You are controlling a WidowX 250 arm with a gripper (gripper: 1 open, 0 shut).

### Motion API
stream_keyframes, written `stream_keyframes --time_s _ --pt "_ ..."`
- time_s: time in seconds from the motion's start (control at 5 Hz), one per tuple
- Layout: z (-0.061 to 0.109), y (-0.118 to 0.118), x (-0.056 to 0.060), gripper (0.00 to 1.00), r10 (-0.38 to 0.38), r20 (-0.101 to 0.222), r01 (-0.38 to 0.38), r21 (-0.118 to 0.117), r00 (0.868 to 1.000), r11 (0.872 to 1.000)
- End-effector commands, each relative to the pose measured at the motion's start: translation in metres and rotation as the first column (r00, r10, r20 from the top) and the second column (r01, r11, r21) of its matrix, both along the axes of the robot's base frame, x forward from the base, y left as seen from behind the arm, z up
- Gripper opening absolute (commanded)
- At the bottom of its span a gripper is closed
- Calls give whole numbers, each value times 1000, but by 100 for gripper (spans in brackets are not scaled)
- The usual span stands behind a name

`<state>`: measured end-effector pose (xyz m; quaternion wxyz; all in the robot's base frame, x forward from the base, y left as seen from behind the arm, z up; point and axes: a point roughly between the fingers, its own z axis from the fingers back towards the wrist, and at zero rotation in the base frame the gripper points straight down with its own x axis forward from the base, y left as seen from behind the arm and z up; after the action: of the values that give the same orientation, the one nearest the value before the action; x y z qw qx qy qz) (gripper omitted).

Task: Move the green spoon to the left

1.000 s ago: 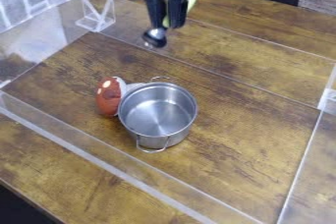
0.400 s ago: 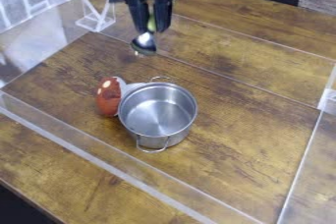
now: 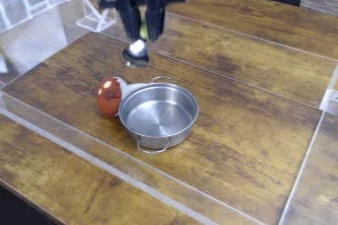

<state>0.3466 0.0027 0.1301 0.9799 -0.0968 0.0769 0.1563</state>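
In the camera view, your end effector (image 3: 140,17) hangs near the top, left of centre, pointing down at the wooden tabletop (image 3: 251,130). Its dark fingers (image 3: 128,12) are clamped on the green spoon (image 3: 138,39), which hangs upright between them: you can see a little of the yellow-green handle among the fingers, and the shiny silver bowl sticks out below them. The spoon's bowl is in the air, clear of the wood, above the far edge of the low clear-walled area that rims the work surface.

Below and a bit right of the spoon, well apart from it, stands the steel pot (image 3: 158,112), open side up, with small loop handles front and back. A red-orange rounded object (image 3: 110,96) sits touching the pot's left side.

Behind the end effector, to its left, a clear plastic stand (image 3: 93,14) rests on the tabletop
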Motion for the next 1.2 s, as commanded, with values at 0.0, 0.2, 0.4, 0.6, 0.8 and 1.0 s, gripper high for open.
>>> stream_keyframes --time_s 0.0,0.2,0.4,0.6,0.8,1.0 --pt "44 14 -16 0 -24 140 22 21 990 1000" --pt "32 29 -24 0 -36 157 33 21 987 999" --pt "37 25 -22 0 -19 171 14 30 985 999" --pt "38 17 -21 0 -7 180 1 31 984 1000" --pt "34 20 -23 0 -3 183 -3 34 983 999" --pt "29 20 -12 0 2 174 -9 40 985 999"
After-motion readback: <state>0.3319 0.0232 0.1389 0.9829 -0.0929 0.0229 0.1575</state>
